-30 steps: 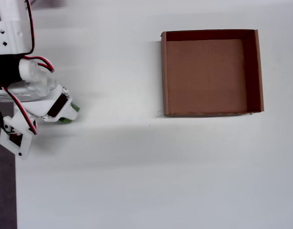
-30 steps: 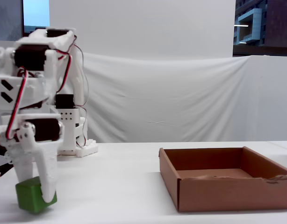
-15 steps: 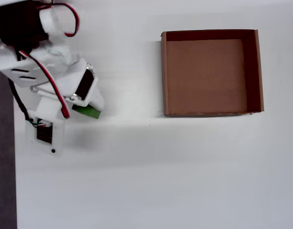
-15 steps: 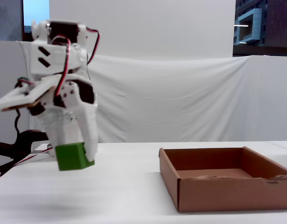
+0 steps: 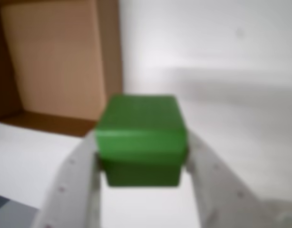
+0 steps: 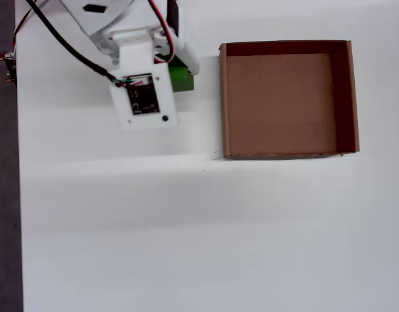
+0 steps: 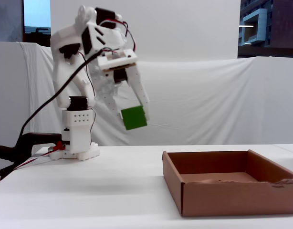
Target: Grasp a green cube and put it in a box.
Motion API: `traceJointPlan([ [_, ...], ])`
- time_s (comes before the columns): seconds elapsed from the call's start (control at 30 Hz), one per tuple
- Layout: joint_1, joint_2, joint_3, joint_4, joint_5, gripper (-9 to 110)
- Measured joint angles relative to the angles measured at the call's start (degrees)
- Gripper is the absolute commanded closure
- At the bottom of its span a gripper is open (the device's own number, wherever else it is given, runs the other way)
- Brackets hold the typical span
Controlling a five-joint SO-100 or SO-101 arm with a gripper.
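Wrist view: gripper point(image 5: 142, 159) pinching green cube point(image 5: 141, 145) by side faces; box point(image 5: 55, 61) ahead, upper left. Grip shallow, near fingertips; risk of slipping out mid-swing.

Overhead view: cube point(image 6: 182, 76) just left of box point(image 6: 223, 104), outside wall. Early release would drop on table point(image 6: 186, 227).

Fixed view: cube point(image 7: 134, 118) high above table, well clear of box rim point(image 7: 171, 164). Open room all around.

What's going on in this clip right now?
A white robot arm's two-finger gripper is shut on a small bright green cube and holds it in the air, well above the white table. The large, shallow brown cardboard box sits open and empty; in the overhead view it lies to the right of the cube. The cube is not over the box yet, so the drop is not yet done.
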Motion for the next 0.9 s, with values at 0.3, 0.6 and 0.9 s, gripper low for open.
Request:
traceJointPlan([
  [0.3,-10.9,-3.0,-2.0,1.1,0.0,85],
  [0.6,-14.6,-19.0,-13.4,0.4,0.0,85],
  [0.9,-16.3,-32.1,-23.6,0.2,0.0,85],
])
